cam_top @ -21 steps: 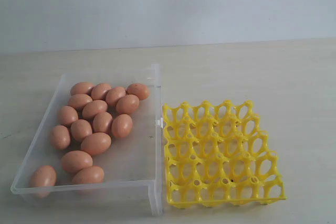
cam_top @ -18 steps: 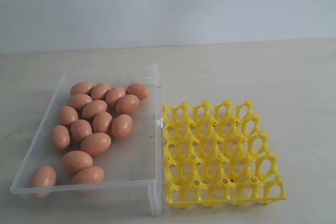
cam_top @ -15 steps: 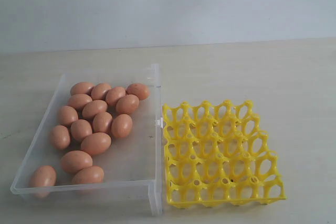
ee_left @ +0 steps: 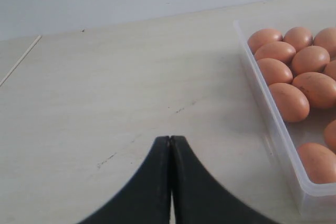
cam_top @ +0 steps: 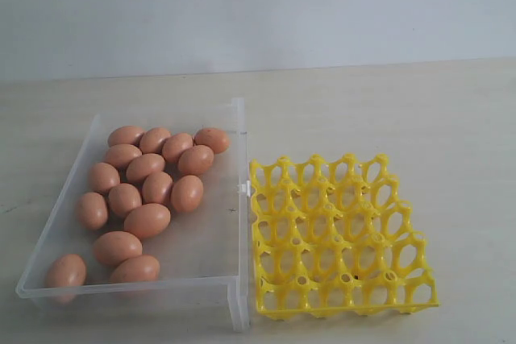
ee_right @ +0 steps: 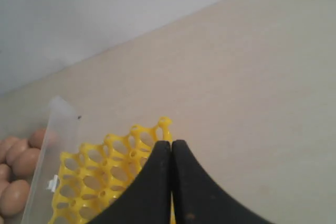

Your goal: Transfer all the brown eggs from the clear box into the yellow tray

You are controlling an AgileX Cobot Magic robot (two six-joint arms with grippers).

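you have nothing moved across yet: all the brown eggs (cam_top: 147, 220), sixteen by my count, lie in the clear box (cam_top: 211, 247), bunched from its far wall down to the near corner away from the yellow tray (cam_top: 339, 231). the tray sits just beside the box on the worktop (cam_top: 403, 110), every cup bare. your left end effector (ee_left: 170, 140) and right end effector (ee_right: 171, 144) are both pressed together, holding nothing, so the whole job is left.

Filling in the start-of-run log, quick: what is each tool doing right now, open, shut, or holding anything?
Left tool: closed, holding nothing.
Right tool: closed, holding nothing.
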